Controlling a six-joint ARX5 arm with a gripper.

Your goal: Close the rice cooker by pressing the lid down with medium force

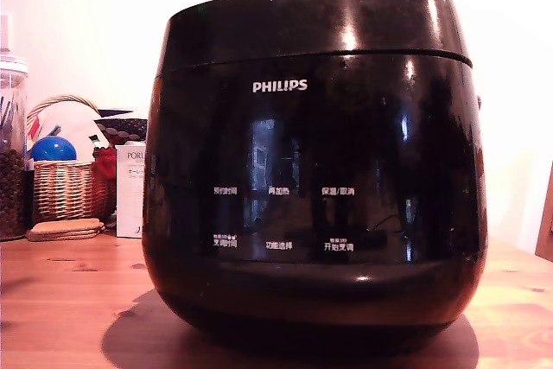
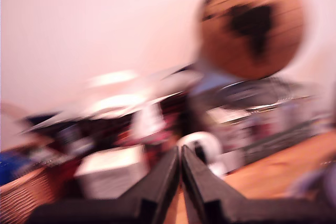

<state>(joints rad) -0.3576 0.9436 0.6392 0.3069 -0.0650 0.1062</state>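
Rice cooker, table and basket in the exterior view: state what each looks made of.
Rice cooker: glossy black, probably plastic, with bright window reflections on its body and lid. Table: wood, with visible grain and knots. Basket: woven wicker or rattan, seen from its weave pattern and looped handle.

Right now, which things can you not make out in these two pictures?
- Exterior view: the top of the round glossy black lid lies above the camera's line of sight.
- Exterior view: the large black glossy rice cooker hides everything behind it.
- Wrist view: motion blur smears the clutter beyond the shut black hand.
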